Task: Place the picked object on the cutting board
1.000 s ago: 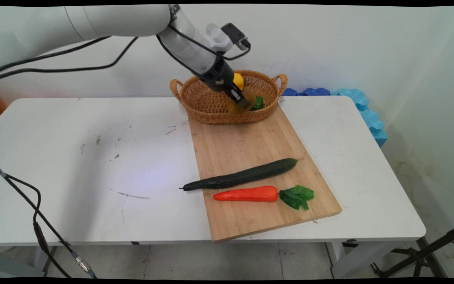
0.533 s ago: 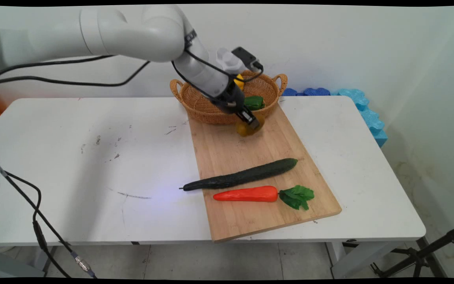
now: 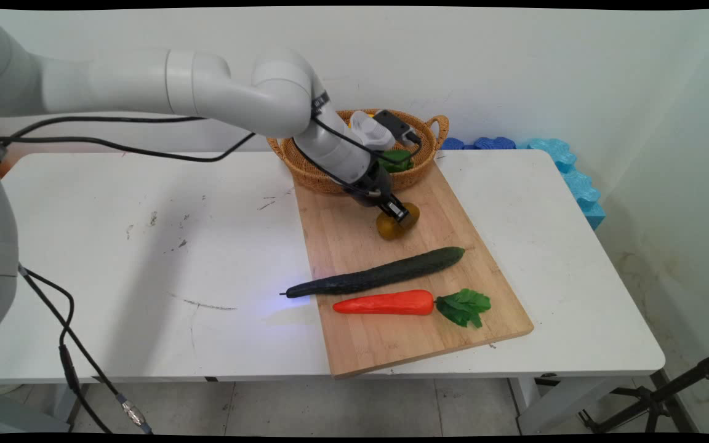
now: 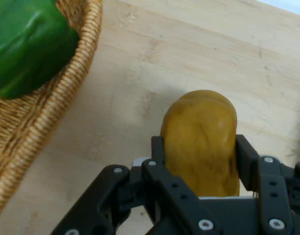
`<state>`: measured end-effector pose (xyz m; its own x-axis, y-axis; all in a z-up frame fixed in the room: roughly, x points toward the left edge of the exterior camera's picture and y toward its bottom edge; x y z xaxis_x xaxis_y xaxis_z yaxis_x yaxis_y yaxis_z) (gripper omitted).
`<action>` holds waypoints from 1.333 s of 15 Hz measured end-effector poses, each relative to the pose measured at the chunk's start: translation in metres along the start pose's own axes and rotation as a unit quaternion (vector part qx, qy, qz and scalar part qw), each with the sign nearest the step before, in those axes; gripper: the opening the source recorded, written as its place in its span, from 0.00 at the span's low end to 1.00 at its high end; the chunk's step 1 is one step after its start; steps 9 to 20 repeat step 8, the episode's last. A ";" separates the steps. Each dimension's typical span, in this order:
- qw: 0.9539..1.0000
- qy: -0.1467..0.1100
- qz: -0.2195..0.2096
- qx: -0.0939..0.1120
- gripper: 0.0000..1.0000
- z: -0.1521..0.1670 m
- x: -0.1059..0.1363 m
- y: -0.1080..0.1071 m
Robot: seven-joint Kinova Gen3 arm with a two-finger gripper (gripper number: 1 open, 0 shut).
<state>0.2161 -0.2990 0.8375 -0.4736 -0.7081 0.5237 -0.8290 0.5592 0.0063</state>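
Two black fingers [image 4: 248, 156] of the gripper [image 3: 399, 213] squeeze a potato [image 4: 201, 139] over the board [image 3: 385, 332], near the basket [image 3: 311, 175].

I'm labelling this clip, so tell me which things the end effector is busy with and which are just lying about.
In hand:
end effector
potato, gripped
cutting board beneath it

Lying about:
basket
green pepper inside it
cucumber
carrot
table
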 end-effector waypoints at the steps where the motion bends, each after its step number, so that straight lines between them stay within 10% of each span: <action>1: 1.000 -0.001 -0.001 0.000 0.00 0.003 -0.001 0.001; 4: 1.000 -0.003 -0.003 -0.003 0.00 0.014 -0.002 0.003; 5: 1.000 -0.002 -0.004 -0.004 1.00 0.017 -0.003 0.004; 20: 1.000 -0.002 0.000 -0.007 1.00 0.022 -0.003 0.007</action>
